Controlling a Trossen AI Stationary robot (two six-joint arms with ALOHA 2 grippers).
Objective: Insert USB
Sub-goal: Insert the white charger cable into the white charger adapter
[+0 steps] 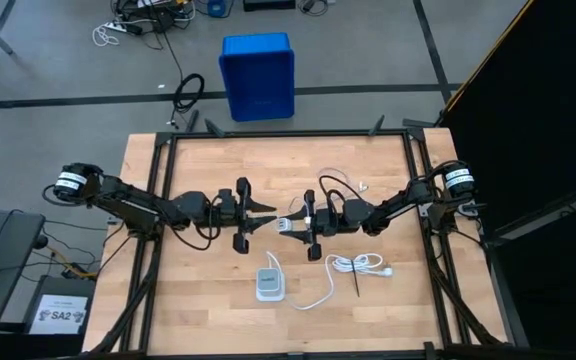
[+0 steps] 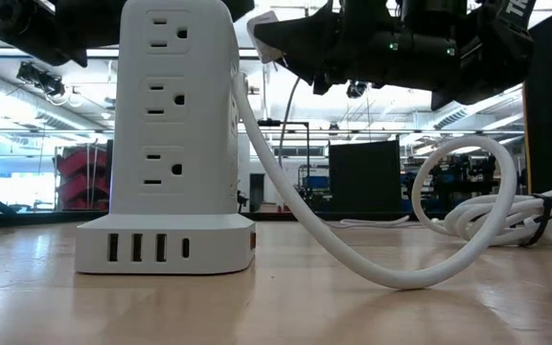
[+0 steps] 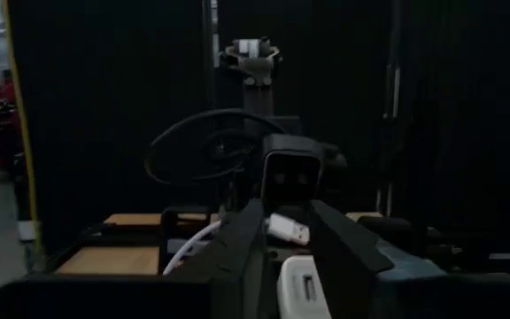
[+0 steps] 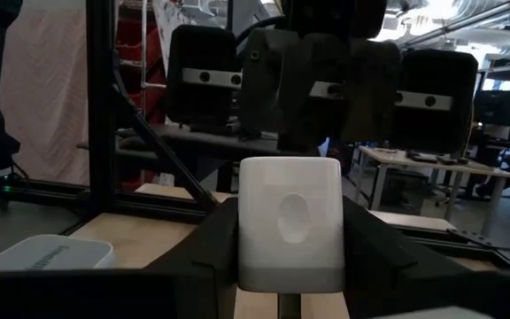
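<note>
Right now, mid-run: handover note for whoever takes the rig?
Left gripper: above table centre, slightly open and empty.
Right gripper: facing it, shut on the charger block.
Done: charger block picked up.
Left: the plug is not yet in the block's port; grip it, line up and push in.
The power tower and bundled cord lie nearer the front edge, untouched.

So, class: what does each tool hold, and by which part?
Right tool: white charger block, gripped by its sides. Left tool: nothing.
</note>
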